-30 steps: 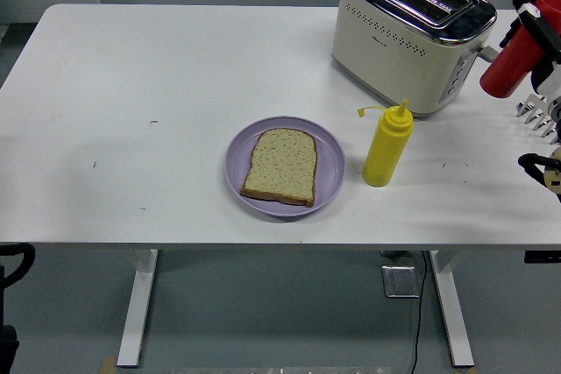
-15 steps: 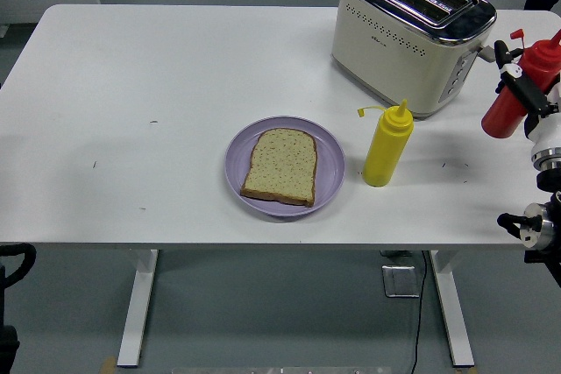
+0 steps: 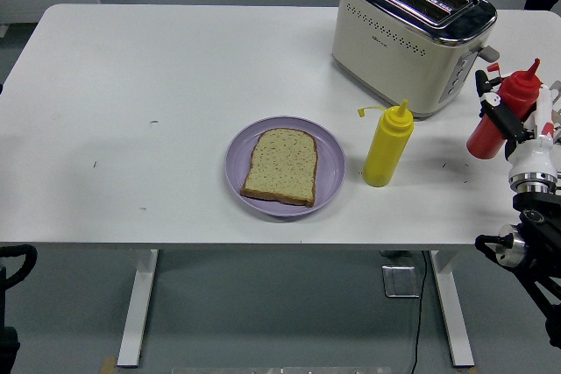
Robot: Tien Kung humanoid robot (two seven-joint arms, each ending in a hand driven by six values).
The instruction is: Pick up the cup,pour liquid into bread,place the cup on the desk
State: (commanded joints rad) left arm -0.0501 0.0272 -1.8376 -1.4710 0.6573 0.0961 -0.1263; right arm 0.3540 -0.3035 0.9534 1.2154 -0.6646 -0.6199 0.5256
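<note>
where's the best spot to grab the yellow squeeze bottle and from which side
Grip the yellow squeeze bottle around its straight middle body, coming from its right side. It stands upright, the plate sits to its left, the toaster behind, and the nozzle tapers too thin to hold.

No text is legible; the toaster mark is too small.

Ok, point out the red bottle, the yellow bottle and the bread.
red bottle (image 3: 487,135), head view, lower body
yellow bottle (image 3: 386,148), head view, mid body
bread (image 3: 280,165), head view, middle of the slice
</note>
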